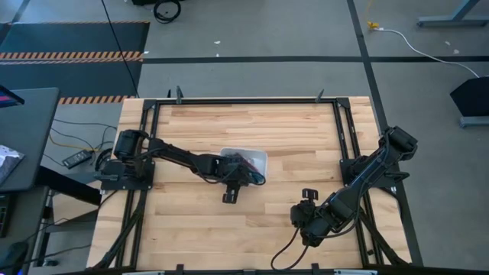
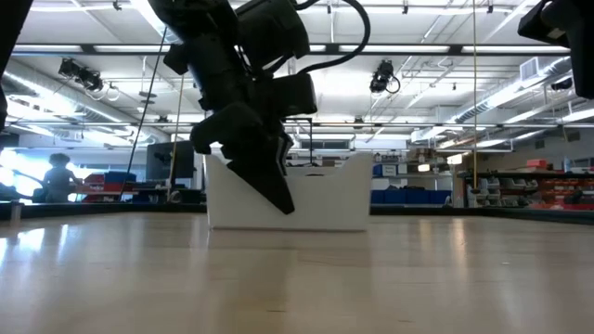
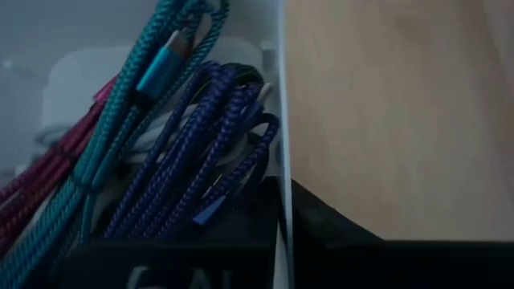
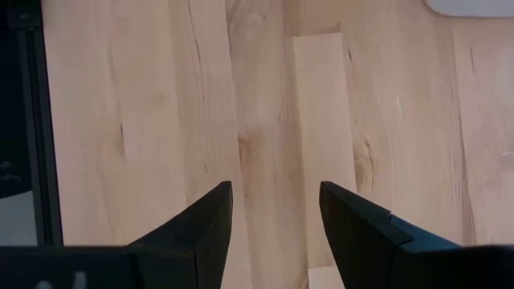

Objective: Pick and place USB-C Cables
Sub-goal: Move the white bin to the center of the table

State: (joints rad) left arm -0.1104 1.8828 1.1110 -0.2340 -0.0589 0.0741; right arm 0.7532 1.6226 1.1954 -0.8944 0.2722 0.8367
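Left tool point(image 1: 243, 173), shut: we are closed on the white tray's wall beside teal cable point(image 3: 120, 128), blue cable point(image 3: 189, 168); none placed on tabletop point(image 1: 306, 137) yet. Right tool point(image 4: 275, 210) spread, waiting.

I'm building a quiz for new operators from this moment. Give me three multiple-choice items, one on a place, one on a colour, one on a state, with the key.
1. Where is the left gripper?
A. At the white tray in the table's middle
B. Parked at the table's right edge
C. Off the table

2. Which cable colours show in the tray in the left wrist view?
A. Yellow and orange
B. Teal, blue and dark red
C. Black only

3. How are the right gripper's fingers?
A. Shut on a cable
B. Open, holding nothing
C. Shut on the tray

Key: 1 A, the high view shows the left arm reaching to the tray. 2 B, braided bundles of those colours lie together against the tray wall. 3 B, the right wrist view shows a gap between the fingers with only bare wood beyond.
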